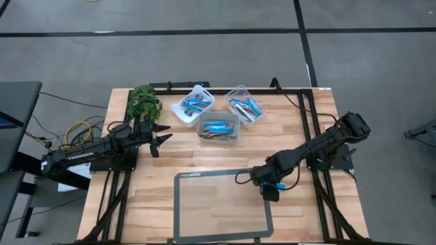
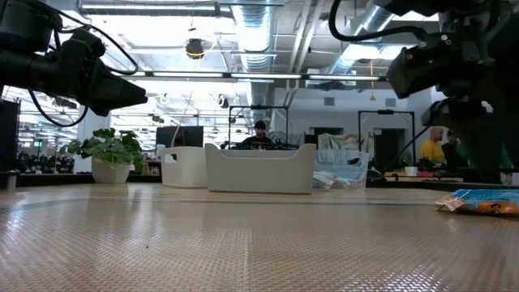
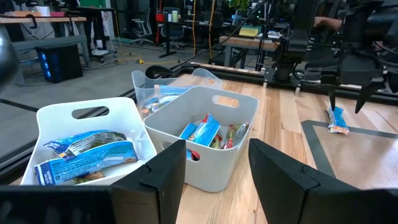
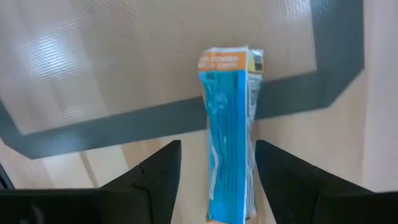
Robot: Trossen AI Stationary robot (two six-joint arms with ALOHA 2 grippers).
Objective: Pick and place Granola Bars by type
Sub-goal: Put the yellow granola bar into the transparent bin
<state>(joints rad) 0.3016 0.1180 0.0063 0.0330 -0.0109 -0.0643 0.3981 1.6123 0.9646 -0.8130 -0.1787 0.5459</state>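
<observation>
So the right gripper (image 1: 270, 191) hangs open right over a shiny blue wrapped granola bar (image 4: 229, 134) lying across the mat's grey border (image 4: 124, 127), while the left gripper (image 1: 161, 139) waits open near the white plastic tubs (image 3: 208, 134).

Hidden and unreadable parts

The blue granola bar (image 4: 229, 134) runs off the frame's edge; its printed wrapper text is too blurred to read.

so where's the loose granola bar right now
In the high view the granola bar lies flat on the right side, across the mat's right border, directly under the open right gripper.
</observation>
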